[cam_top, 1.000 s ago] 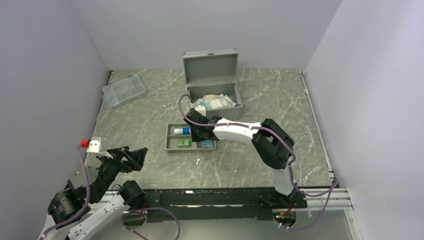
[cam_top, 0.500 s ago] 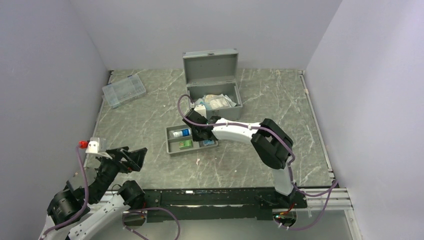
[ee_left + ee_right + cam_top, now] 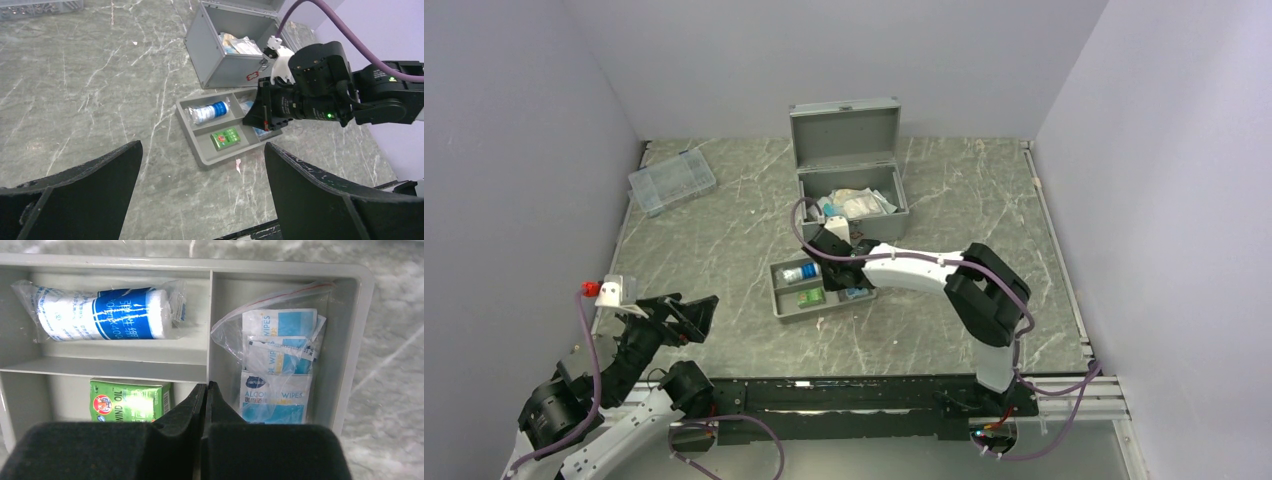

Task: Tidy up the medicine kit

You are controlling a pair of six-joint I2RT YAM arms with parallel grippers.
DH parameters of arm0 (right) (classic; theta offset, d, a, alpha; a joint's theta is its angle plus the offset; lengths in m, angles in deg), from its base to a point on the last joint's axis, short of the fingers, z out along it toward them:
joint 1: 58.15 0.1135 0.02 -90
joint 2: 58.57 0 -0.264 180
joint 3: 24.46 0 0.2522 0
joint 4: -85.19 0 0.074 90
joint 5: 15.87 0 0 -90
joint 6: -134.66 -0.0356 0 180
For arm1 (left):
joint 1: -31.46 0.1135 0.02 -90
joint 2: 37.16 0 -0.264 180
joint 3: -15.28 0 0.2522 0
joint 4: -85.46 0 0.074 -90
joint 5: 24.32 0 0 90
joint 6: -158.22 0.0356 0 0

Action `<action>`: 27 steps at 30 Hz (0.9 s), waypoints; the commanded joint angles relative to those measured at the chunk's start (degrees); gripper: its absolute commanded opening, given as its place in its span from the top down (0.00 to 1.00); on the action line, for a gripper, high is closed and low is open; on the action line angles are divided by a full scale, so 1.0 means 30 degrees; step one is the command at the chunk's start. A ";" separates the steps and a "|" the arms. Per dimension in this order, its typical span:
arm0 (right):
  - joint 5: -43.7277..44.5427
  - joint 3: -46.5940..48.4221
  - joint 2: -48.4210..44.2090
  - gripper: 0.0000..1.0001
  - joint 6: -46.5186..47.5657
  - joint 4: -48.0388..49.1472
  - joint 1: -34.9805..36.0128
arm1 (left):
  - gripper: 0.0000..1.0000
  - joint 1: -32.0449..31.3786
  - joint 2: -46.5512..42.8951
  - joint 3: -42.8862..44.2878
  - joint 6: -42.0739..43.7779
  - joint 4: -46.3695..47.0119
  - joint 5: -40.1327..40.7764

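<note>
The medicine kit (image 3: 849, 170), a silver-grey metal case, stands open at the back centre with packets inside; it also shows in the left wrist view (image 3: 225, 65). In front of it lies a shallow grey divided tray (image 3: 786, 305), also seen from the left wrist (image 3: 200, 157). My right gripper (image 3: 842, 275) is shut on the tray's centre divider (image 3: 209, 330), fingertips pressed together (image 3: 206, 387). The tray holds a blue-white bandage roll (image 3: 105, 312), a green box (image 3: 127, 402) and a bag of alcohol wipes (image 3: 277, 360). My left gripper (image 3: 686, 315) is open and empty at the near left.
A clear plastic compartment box (image 3: 671, 180) lies at the back left near the wall. A small white scrap (image 3: 238, 164) lies on the marble table (image 3: 724, 230) just in front of the tray. Walls close in the left, back and right.
My right gripper has moved right and slightly nearer, and the tray has slid and turned with it. The left arm has not moved.
</note>
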 commanded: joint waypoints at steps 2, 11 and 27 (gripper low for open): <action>0.0372 -0.1294 -0.2734 1.00 0.0003 -0.0214 0.0034 | 0.01 -0.0011 0.0205 0.0112 0.0117 0.0584 -0.0180; 0.0626 -0.2403 -0.5200 1.00 -0.0099 -0.0700 0.0017 | 0.01 -0.0008 0.0505 0.0142 0.0079 0.0562 -0.0153; 0.1919 -0.0897 -0.8360 1.00 0.1065 -0.2971 -0.0635 | 0.01 -0.0019 0.0405 0.0171 -0.0017 0.0467 -0.0023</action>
